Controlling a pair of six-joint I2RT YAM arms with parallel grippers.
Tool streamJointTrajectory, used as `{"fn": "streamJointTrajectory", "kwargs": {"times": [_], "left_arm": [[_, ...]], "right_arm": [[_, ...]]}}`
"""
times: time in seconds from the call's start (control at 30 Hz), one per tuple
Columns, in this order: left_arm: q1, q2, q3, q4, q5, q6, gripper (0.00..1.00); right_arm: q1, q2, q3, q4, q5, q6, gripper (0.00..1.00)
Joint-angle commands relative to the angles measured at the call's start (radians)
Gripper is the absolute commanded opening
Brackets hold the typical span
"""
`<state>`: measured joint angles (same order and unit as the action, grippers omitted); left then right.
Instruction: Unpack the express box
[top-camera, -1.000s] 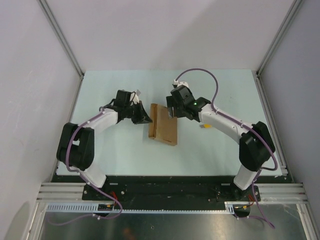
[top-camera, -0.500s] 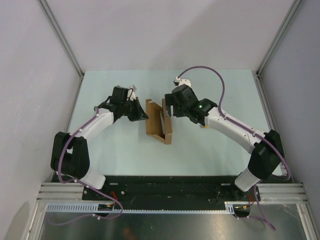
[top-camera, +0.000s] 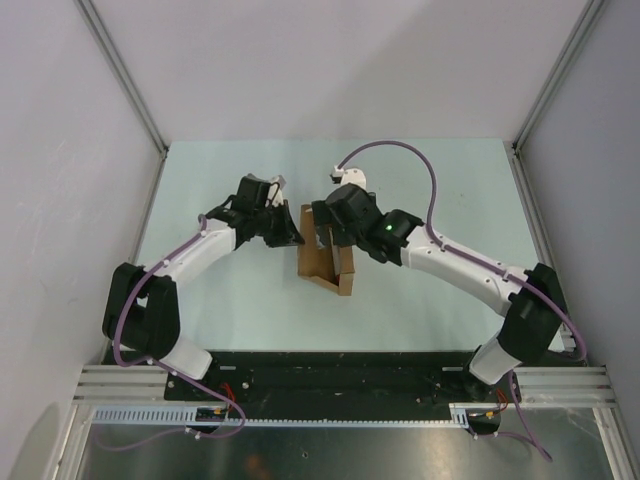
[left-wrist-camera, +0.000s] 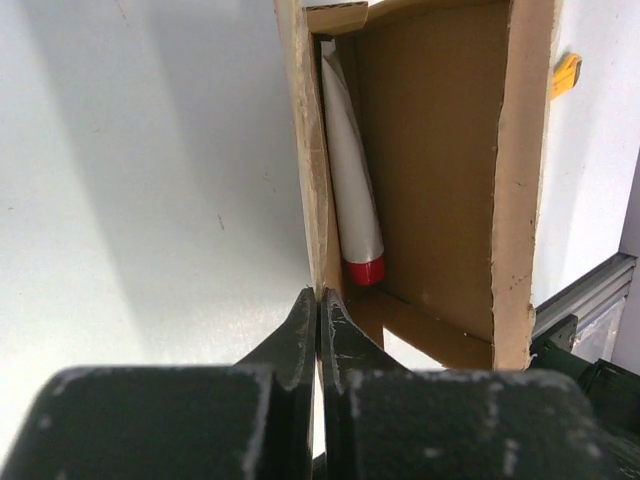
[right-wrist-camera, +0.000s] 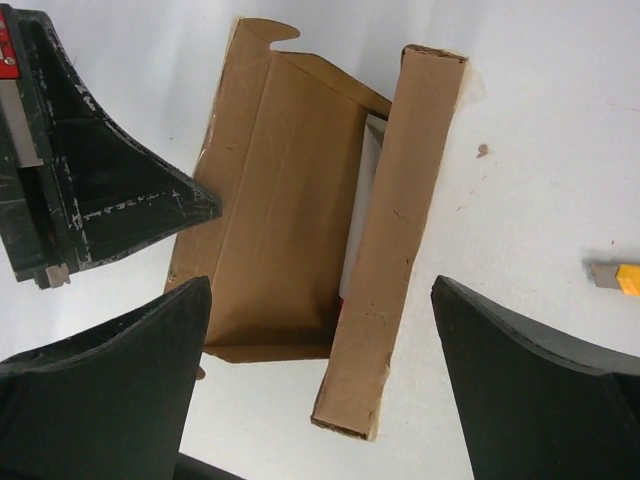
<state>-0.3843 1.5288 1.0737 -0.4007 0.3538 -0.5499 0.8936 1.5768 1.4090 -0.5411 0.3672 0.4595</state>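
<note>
The brown express box (top-camera: 325, 262) stands open in the middle of the table. In the left wrist view a white tube with a red cap (left-wrist-camera: 350, 190) lies inside it against one wall (left-wrist-camera: 308, 150). My left gripper (top-camera: 291, 236) is shut, its tips (left-wrist-camera: 318, 296) pinching the edge of that cardboard wall. My right gripper (right-wrist-camera: 320, 390) is open and empty, hovering over the box (right-wrist-camera: 280, 200). Its fingers straddle the upright narrow side (right-wrist-camera: 400, 220). A strip of the tube (right-wrist-camera: 368, 180) shows between the two panels.
A yellow utility knife (right-wrist-camera: 625, 277) lies on the table to the right of the box and also shows in the left wrist view (left-wrist-camera: 566, 75). The left gripper's black fingers (right-wrist-camera: 110, 190) touch the box's left edge. Aluminium frame posts bound the table.
The box has gone from lying flat and closed to standing open. My right gripper has moved left to above it. My left gripper stays at the box's left edge.
</note>
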Motion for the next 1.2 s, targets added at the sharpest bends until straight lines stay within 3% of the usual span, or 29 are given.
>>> {"fn": "streamJointTrajectory", "kwargs": {"times": [0.0,0.17,0.37,0.63,1.17], "left_arm": [[-0.004,-0.006,0.02,0.002,-0.015,0.027,0.0],[-0.004,-0.006,0.019,0.003,-0.05,0.042,0.0],[-0.004,-0.036,0.008,0.002,-0.036,0.039,0.0],[0.005,-0.133,0.031,-0.007,-0.024,0.042,0.0],[0.035,-0.173,0.155,-0.101,0.119,0.001,0.0]], "right_arm": [[0.01,0.041,0.025,0.061,0.019,0.001,0.94],[0.007,0.092,0.025,-0.019,0.11,0.064,0.94],[-0.002,0.155,0.015,0.004,0.131,0.044,0.89],[-0.058,0.138,-0.039,-0.019,0.18,0.11,0.82],[-0.165,0.136,-0.166,0.084,0.061,0.119,0.82]]}}
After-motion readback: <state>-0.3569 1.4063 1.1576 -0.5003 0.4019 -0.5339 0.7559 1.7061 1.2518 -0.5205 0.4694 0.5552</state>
